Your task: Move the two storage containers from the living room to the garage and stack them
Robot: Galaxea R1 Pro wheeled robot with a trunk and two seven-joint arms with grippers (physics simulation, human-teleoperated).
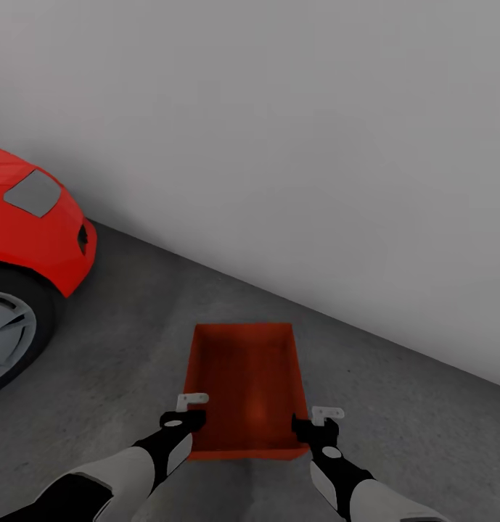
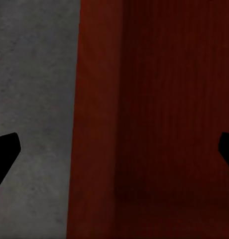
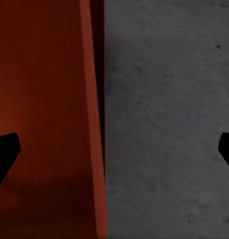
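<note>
One red-orange storage container [image 1: 246, 384] sits in the garage on the grey concrete floor [image 1: 119, 341], open side up and empty, its long sides running away from the robot toward the white wall [image 1: 315, 145]. The left hand [image 1: 183, 413] is at the near left corner of the container and the right hand [image 1: 316, 426] at the near right corner. Each is spread wide, and in each wrist view one long side wall stands between the two dark fingertips, with the box's inside on one side and bare concrete on the other. Neither hand appears to be pinching a wall; I judge this a two-handed straddle for carrying or setting down a wide box by its opposite sides. Whether the container rests fully on the floor or hangs just above it, I cannot tell; the thin dark line along its outer wall in the right wrist view suggests it is at or very near the concrete.

A red car [image 1: 32, 225] stands well apart to the left, its front wheel [image 1: 6, 333] and bumper nearest the box, so there is room on that side. The wall lies beyond the far end of the container with a strip of floor between. Nothing lies on the concrete around the box, so a second container could be lowered onto it unhindered.
</note>
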